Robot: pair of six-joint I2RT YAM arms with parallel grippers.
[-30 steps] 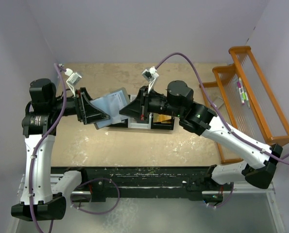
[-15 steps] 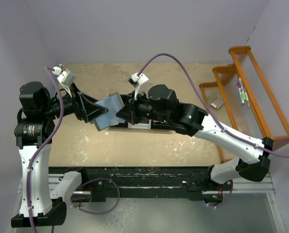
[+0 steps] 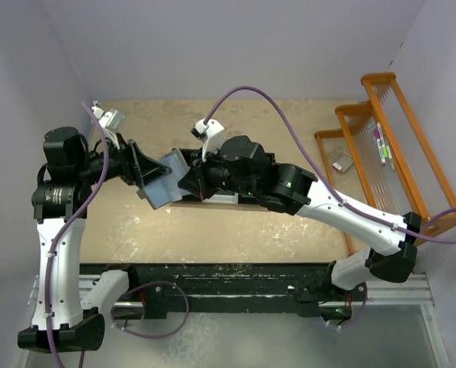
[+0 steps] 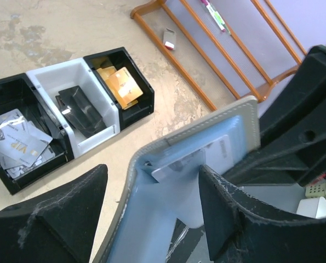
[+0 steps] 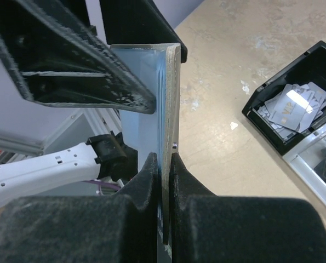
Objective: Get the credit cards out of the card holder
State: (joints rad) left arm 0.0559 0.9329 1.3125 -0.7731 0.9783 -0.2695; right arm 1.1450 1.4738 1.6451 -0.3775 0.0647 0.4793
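A flat grey-blue bifold card holder [image 3: 165, 178] hangs in the air above the tan, scuffed tabletop [image 3: 289, 123], a little toward 9 o'clock from the middle in the top view, with one arm on each side of it. The left gripper [image 4: 153, 175] comes in from 9 o'clock with its fingers spread wide on either side of the card holder. One finger lies against the holder, but I cannot tell whether they truly clamp it. The right gripper [image 5: 163, 159], at its 3 o'clock, is pinched tight on the holder's thin edge. What looks like a pale card [image 4: 176, 164] shows at the inner pocket. A black-and-white three-compartment plastic tray [image 4: 42, 82] sits on the table at the holder's 4 o'clock, holding silver-white cards [image 4: 17, 145], black cards [image 4: 78, 107] and orange-gold cards [image 4: 121, 87], one kind per compartment. An orange wooden rack [image 3: 388, 153] stands at 3 o'clock.
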